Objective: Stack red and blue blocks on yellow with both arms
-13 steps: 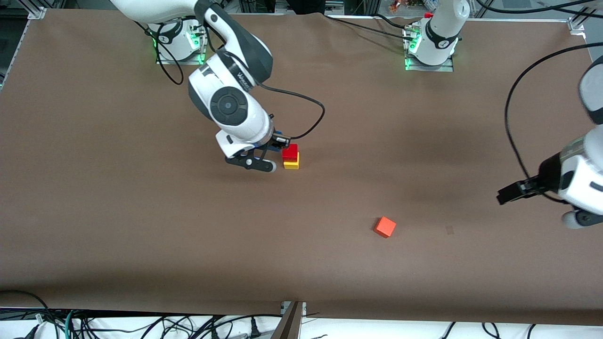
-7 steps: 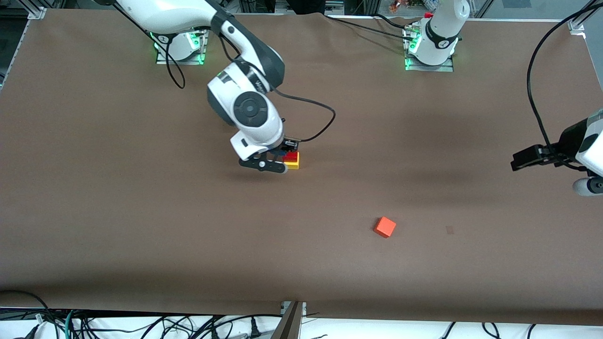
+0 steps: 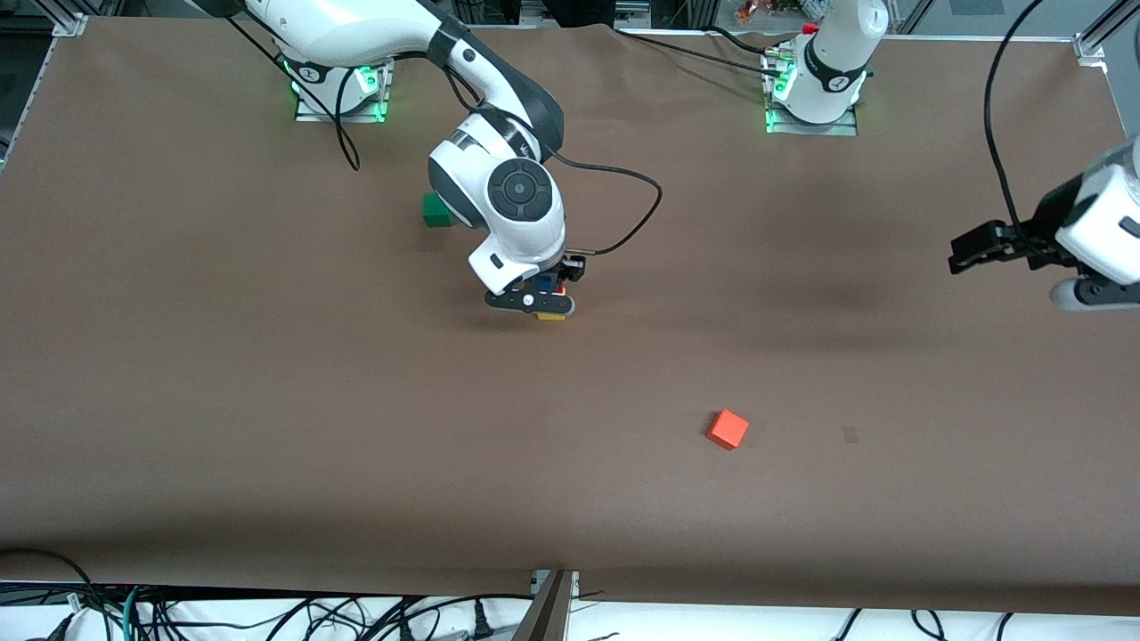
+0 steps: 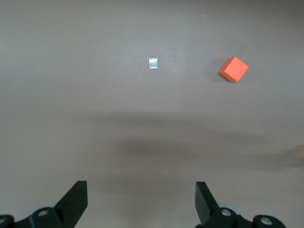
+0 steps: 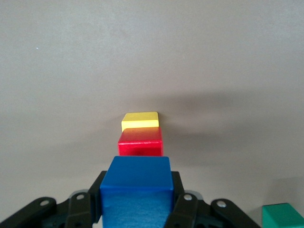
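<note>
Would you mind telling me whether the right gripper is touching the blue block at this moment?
Touching. The right wrist view shows the right gripper with a finger pressed against each side of the blue block, no gap visible.

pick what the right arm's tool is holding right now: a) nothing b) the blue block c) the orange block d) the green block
b: in the right wrist view the right tool is shut on the blue block, over the red block that sits on the yellow block; the green block and the orange block lie loose on the table.
</note>
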Robot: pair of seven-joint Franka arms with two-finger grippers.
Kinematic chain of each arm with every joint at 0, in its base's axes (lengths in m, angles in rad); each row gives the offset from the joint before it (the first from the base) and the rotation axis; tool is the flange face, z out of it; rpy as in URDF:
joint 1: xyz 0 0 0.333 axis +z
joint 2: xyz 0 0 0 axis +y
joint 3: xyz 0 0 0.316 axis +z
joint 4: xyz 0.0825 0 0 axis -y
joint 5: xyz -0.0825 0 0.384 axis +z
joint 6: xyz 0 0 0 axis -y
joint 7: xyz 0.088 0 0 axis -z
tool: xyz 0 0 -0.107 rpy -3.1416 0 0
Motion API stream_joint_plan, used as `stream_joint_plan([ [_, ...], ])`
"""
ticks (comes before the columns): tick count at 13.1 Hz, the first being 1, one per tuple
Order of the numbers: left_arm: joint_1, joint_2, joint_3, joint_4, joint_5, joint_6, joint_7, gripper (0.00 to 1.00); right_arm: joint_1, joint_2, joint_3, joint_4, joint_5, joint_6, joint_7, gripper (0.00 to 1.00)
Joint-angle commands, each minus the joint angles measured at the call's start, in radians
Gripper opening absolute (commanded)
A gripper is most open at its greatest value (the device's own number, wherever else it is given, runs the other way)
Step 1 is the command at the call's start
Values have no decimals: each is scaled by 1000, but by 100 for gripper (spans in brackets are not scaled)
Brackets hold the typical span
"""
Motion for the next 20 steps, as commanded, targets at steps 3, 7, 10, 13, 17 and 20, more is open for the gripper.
stream_joint_plan([
  [3,9,-87,9,-149,-17,79,9,100,29,20,-1,4,-17,34,10,33],
  [7,9,-82,4,-141,-18,79,5,100,32,34,-4,4,-20,43,9,33],
  [10,3,-76,0,-127,-18,79,-7,100,23,34,-4,4,-20,37,-9,33],
  [13,3,-76,0,-129,-18,79,-9,100,21,34,-11,1,-20,35,-22,33],
  [17,9,-74,-2,-129,-18,79,-9,100,12,35,-28,1,-20,37,-58,33],
  [20,8,-74,0,-129,-18,79,-9,100,12,43,-30,1,-17,44,-51,33],
])
